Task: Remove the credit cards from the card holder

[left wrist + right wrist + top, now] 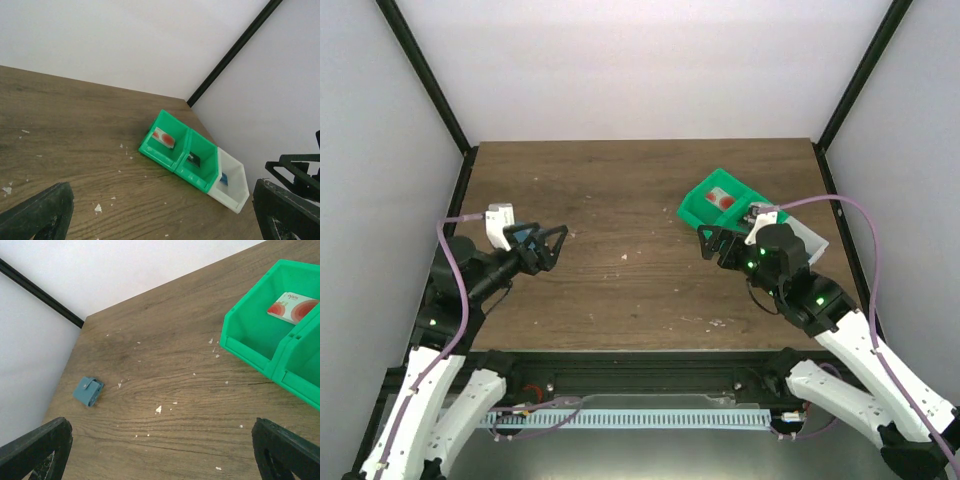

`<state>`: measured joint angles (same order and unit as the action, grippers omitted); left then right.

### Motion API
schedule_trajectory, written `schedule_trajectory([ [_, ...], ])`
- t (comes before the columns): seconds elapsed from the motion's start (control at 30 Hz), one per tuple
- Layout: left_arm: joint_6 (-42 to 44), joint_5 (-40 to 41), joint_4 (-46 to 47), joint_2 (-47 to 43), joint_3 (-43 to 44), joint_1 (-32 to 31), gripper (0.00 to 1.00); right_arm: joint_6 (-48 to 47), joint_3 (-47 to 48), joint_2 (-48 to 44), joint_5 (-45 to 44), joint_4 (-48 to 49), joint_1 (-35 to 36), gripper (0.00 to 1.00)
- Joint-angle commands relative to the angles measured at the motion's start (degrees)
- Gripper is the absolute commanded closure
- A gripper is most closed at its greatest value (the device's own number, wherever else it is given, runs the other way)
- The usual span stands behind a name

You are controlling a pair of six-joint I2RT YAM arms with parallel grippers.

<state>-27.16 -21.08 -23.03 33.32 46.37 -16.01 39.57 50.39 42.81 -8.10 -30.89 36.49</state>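
Note:
The card holder (88, 391) is a small blue folded wallet, closed with a snap tab, lying flat on the wooden table (165, 370) near the left wall. No credit cards show from it. In the top view the left arm covers that spot. My left gripper (560, 250) (160, 217) hovers open and empty over the left part of the table, facing the bins. My right gripper (705, 245) (160, 452) hangs open and empty beside the green bins, facing the holder from far off.
Two joined green bins (705, 210) (172, 155) and a white bin (232, 192) stand at the right. A white card with red circles (292, 307) (163, 138) lies in the first, a dark card (194, 159) in the second, a blue one (224, 178) in the white. White crumbs (158, 409) dot the table.

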Motion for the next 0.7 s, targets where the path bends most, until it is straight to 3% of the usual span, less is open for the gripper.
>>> schedule_trajectory([
  [0.0, -0.93, 0.12, 0.02, -0.02, -0.74, 0.34, 0.00, 1.11, -0.16, -0.58, 0.33, -0.71, -0.66, 0.00],
  [0.37, -5.74, 4.15, 0.84, 7.85, -2.61, 0.50, 0.01, 0.83, -0.98, -1.67, 0.54, 0.26, -0.67, 0.00],
  [0.53, -4.67, 13.15, 2.09, 16.91, -1.74, 0.61, 0.02, 0.33, -1.43, -2.38, 2.34, 1.39, -0.69, 0.00],
  [0.67, -5.01, 11.53, 2.46, 27.03, 2.56, 3.42, 0.03, 0.46, -2.36, -4.21, 4.46, 3.51, -0.75, 0.00],
])
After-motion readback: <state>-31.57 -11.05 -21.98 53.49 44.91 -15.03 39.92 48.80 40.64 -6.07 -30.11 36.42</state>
